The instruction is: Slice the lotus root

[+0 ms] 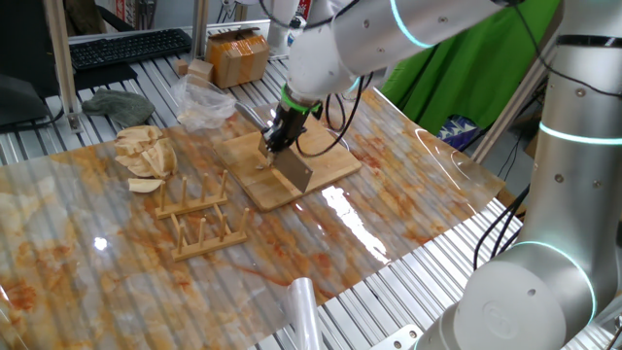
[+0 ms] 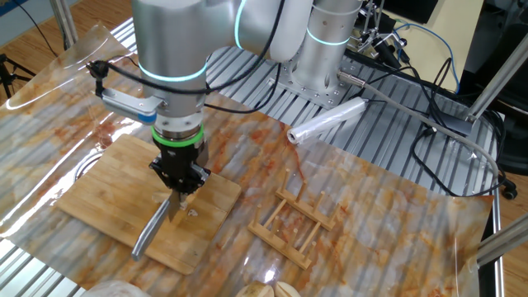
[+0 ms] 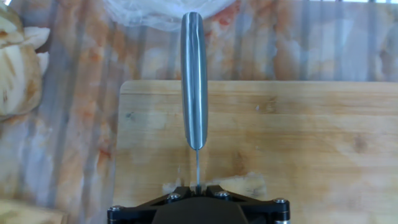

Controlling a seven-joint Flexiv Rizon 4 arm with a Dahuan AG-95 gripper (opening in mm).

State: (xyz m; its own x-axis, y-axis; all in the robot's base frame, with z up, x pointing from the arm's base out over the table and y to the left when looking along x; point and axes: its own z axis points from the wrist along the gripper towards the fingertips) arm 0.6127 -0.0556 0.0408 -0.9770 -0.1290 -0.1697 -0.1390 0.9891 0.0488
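My gripper (image 1: 277,136) is shut on a steel cleaver (image 1: 294,171) and holds it blade-down over the wooden cutting board (image 1: 326,167). In the hand view the cleaver's handle (image 3: 194,74) points away from me and the blade shows edge-on just above my gripper (image 3: 198,186). The lotus root shows as small pale slices (image 3: 250,184) on the board (image 3: 311,137) beside the blade, partly hidden by the gripper. In the other fixed view the gripper (image 2: 183,186) stands above the board (image 2: 99,190), with pale lotus root bits (image 2: 192,213) next to the blade and the handle (image 2: 151,233) slanting toward the front.
A heap of pale wedges (image 1: 146,152) lies left of the board, also in the hand view (image 3: 15,62). A wooden rack (image 1: 199,222) stands in front. A plastic bag (image 1: 204,102), cardboard box (image 1: 238,56) and keyboard (image 1: 126,47) are behind. A film roll (image 1: 301,311) lies near the front edge.
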